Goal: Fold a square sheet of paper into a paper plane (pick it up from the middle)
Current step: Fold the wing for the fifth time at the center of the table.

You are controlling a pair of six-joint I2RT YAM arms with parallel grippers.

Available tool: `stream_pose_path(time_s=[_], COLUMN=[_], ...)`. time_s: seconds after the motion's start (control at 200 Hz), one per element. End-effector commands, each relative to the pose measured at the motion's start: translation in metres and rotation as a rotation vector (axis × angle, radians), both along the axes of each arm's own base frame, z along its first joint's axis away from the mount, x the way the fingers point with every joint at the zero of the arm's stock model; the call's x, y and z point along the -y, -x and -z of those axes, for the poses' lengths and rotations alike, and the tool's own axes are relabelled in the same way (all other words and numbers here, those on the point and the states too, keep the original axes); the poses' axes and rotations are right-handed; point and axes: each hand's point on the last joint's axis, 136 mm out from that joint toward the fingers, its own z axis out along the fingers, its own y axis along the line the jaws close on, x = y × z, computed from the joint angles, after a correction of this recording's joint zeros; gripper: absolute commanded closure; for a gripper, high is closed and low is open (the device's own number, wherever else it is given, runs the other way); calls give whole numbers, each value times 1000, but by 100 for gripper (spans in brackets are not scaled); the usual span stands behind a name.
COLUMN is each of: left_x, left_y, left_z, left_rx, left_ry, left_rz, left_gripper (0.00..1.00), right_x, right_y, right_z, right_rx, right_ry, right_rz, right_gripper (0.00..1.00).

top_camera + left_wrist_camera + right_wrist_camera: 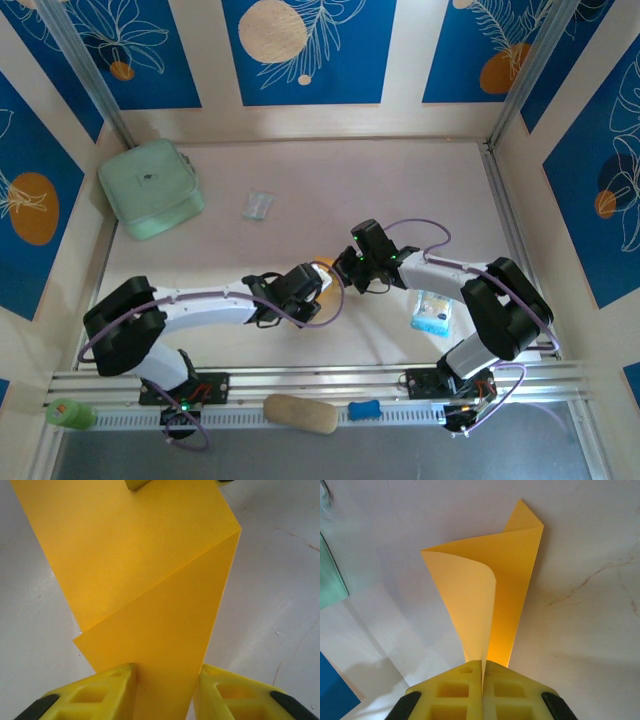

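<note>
The square sheet of paper (150, 580) is orange-yellow and creased, one flap folded diagonally over the other. In the top view a sliver of the paper (325, 268) shows between the two wrists at mid-table. My left gripper (167, 672) straddles the paper's narrow end: its yellow fingers (120, 690) stand apart, with the strip spanning the gap from one to the other. My right gripper (483, 664) is shut on the other end of the paper (485, 580), which curls up and away from the pinched edge. In the top view the left gripper (300, 287) and right gripper (362, 262) face each other closely.
A mint-green pouch (150, 188) lies at the back left, with a small clear plastic wrapper (257, 205) to its right. A blue-and-white packet (432, 312) sits under the right arm. On the near rail are a tan oval lump (300, 413), a blue piece (365, 409) and a green object (68, 413).
</note>
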Motion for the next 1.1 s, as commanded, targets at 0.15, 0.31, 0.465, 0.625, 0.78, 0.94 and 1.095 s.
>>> stream_pose_path(time_s=[0.15, 0.31, 0.465, 0.625, 0.78, 0.94, 1.095], left_x=[1, 1, 1, 0, 1, 0, 0], left_y=[-1, 0, 0, 0, 0, 0, -1], left_z=[-1, -1, -1, -1, -3, -1, -1], left_rx=[5, 1, 2, 2, 6, 3, 5], left_ry=[-29, -38, -39, -36, -29, -36, -41], left_rz=[10, 12, 13, 14, 16, 15, 11], left_gripper=[68, 65, 68, 76, 81, 78, 74], right_x=[-5, -5, -5, -3, -1, -1, -1], right_y=[-1, -3, -2, -2, -1, -1, -2], right_z=[-16, -17, -15, -14, -12, -11, -11], right_rx=[18, 17, 14, 13, 6, 5, 6], right_ry=[-27, -27, -25, -17, -8, -6, -9], right_rz=[-17, -15, -14, -10, -8, -9, -8], right_gripper=[100, 100, 100, 100, 100, 100, 100])
